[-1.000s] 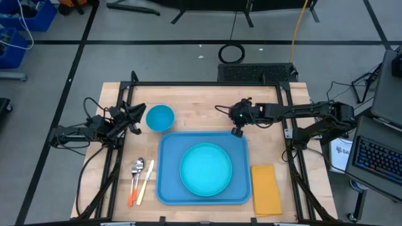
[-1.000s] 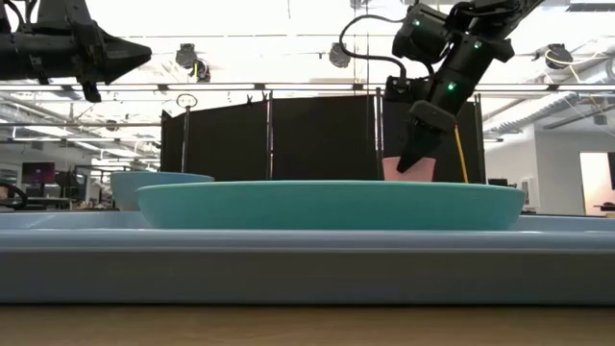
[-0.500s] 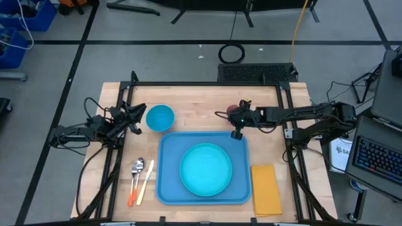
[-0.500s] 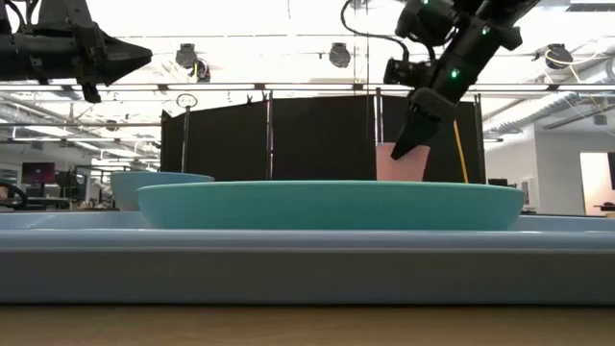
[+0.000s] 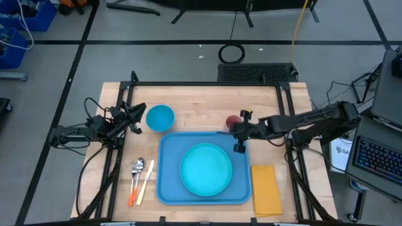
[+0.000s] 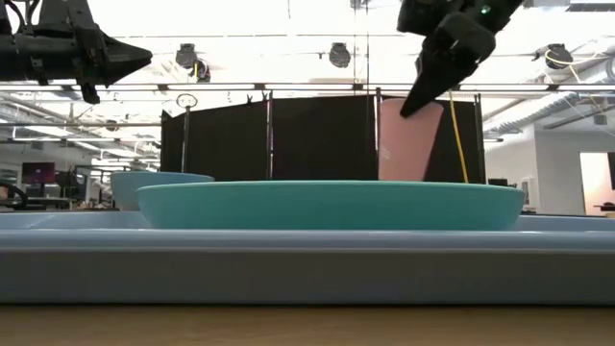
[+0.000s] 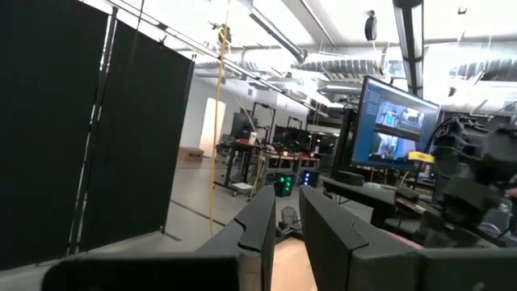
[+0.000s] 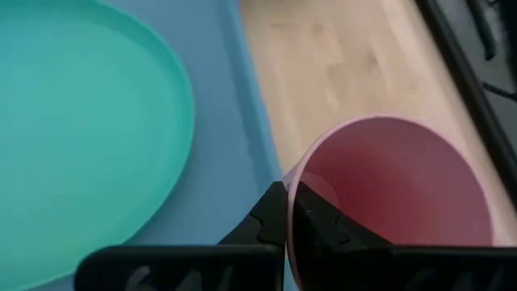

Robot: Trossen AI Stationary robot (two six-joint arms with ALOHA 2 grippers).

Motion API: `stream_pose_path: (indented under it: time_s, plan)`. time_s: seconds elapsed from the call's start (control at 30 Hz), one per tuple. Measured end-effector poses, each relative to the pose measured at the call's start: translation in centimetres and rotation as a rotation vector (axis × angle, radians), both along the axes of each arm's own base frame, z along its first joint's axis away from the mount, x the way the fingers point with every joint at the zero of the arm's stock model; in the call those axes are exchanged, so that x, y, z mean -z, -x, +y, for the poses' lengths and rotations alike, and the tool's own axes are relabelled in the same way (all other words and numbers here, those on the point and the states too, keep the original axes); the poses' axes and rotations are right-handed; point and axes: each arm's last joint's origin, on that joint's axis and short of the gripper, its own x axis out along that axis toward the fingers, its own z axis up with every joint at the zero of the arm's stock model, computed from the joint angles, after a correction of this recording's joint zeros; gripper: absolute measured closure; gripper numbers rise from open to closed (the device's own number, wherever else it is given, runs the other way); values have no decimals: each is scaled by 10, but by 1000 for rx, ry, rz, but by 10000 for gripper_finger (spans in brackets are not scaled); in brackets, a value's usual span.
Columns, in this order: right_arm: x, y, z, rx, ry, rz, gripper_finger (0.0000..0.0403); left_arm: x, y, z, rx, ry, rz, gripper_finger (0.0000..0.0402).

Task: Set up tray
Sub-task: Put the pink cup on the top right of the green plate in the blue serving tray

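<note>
Blue tray (image 5: 166, 182) lies flat on the wooden table (image 5: 195, 103), toward the near edge and roughly centred between the two arms. Round turquoise plate (image 5: 206, 168) sits inside it, about in the middle; in the low view the plate (image 6: 327, 204) rises above the tray rim (image 6: 288, 259). Right tool (image 5: 239, 139) is over the tray's far right corner, clamped on the rim of a pink cup (image 5: 233, 120); in the right wrist view the two dark fingers (image 8: 279, 218) pinch the cup wall (image 8: 388, 174), one inside and one outside, with the cup's open mouth facing the camera. From that view the cup hangs over the line where tray edge (image 8: 250, 105) meets bare table, beside the plate (image 8: 81, 129). In the low view the cup (image 6: 408, 139) appears upright and lifted, its base hidden behind the plate. Left tool (image 5: 135, 116) waits at the table's left side, just beside a small blue bowl (image 5: 159, 117) that stands on the table beyond the tray's far left corner; its fingers (image 7: 262, 230) are nearly together with a narrow gap, holding nothing. Left of the tray: spoon (image 5: 139, 166), orange-handled utensil (image 5: 133, 188), pale knife (image 5: 146, 182), side by side. Right of the tray: yellow napkin (image 5: 266, 188), flat on the table.
</note>
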Motion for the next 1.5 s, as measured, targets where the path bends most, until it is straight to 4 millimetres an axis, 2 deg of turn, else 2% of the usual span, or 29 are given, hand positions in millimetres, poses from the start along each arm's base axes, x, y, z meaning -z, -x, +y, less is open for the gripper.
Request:
stream_pose_path:
  time_s: [0.5, 1.2, 1.5]
  plan:
    - [0, 7, 24, -18, -154, 42, 403, 0, 0, 0, 0, 0, 0, 339]
    - [30, -4, 30, 38, -245, 194, 403, 0, 0, 0, 0, 2, -1, 339]
    - [32, -9, 30, 22, -288, 175, 399, 0, 0, 0, 0, 0, 3, 339]
